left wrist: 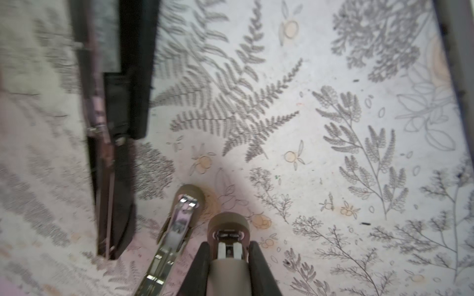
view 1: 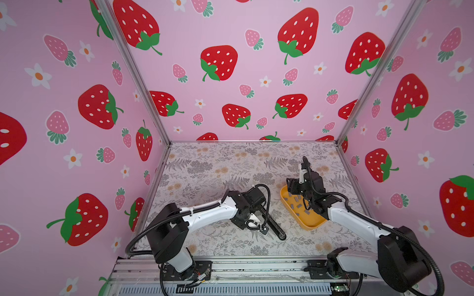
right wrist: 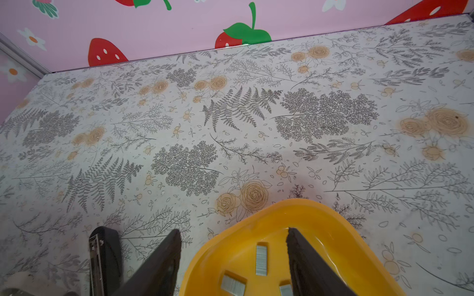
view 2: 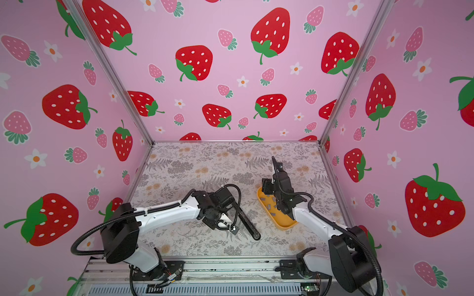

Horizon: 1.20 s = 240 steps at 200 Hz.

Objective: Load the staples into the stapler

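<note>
The stapler (view 1: 278,230) (view 2: 250,228) lies opened out on the floral table, its long black body (left wrist: 115,153) running past my left wrist. My left gripper (left wrist: 228,243) is shut on a grey-brown rounded part of the stapler (left wrist: 228,223). The bare metal channel (left wrist: 179,225) lies just beside that part. The staples (right wrist: 261,260) (view 1: 298,205) (view 2: 268,206) are small grey strips scattered in a yellow tray (right wrist: 256,212) (view 1: 311,225) (view 2: 282,225). My right gripper (right wrist: 233,232) (view 1: 292,187) hangs open over the tray's far end. One finger is inside the rim and one outside, and they hold nothing.
The pink strawberry walls (view 1: 243,77) close the table in on three sides. A metal rail (view 1: 230,269) runs along the front edge by the arm bases. The stapler's black end (right wrist: 105,256) shows just left of my right gripper.
</note>
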Available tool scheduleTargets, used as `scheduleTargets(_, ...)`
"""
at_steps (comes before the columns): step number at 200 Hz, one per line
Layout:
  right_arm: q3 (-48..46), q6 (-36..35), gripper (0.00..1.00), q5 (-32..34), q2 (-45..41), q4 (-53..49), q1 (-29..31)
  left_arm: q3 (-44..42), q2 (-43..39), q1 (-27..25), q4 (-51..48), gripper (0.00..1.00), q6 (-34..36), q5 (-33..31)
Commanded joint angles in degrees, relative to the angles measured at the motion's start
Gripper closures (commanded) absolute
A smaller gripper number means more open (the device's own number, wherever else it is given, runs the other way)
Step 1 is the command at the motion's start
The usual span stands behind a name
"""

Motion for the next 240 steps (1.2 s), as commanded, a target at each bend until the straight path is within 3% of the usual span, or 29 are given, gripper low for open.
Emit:
scheduleTargets(1,-2.0,-0.5,0.33,-3.9,-3.1,5.3,1.2,0.4,-5.9,1.5,9.3,1.00,-4.6,3.4)
scheduleTargets(44,-6.2,-1.5,0.31,-7.2,-7.5,12.8,4.0,0.1,-12.5,6.8,29.3,1.00,-19.4,9.5)
scheduleTargets(62,-8.9,-2.0,0.31,-9.4,-9.9,16.9,4.5,-1.1,-13.1,9.2,33.6,1.00,-21.9,12.3)
scheduleTargets(97,-10.8,-4.2,0.30,-20.1,-10.1,25.3,7.2,-5.8,-15.6,9.8,37.2,1.00,-19.7,13.7)
scheduleTargets(164,-8.8,-8.4,0.36,-28.9,-6.1,28.8,13.9,-6.5,-17.9,10.2,38.0,1.00,-20.8,17.2)
scheduleTargets(240,-8.6,-7.3,0.42,-27.2,-5.8,28.8,14.0,-7.3,-18.2,10.1,36.7,1.00,-17.8,20.7)
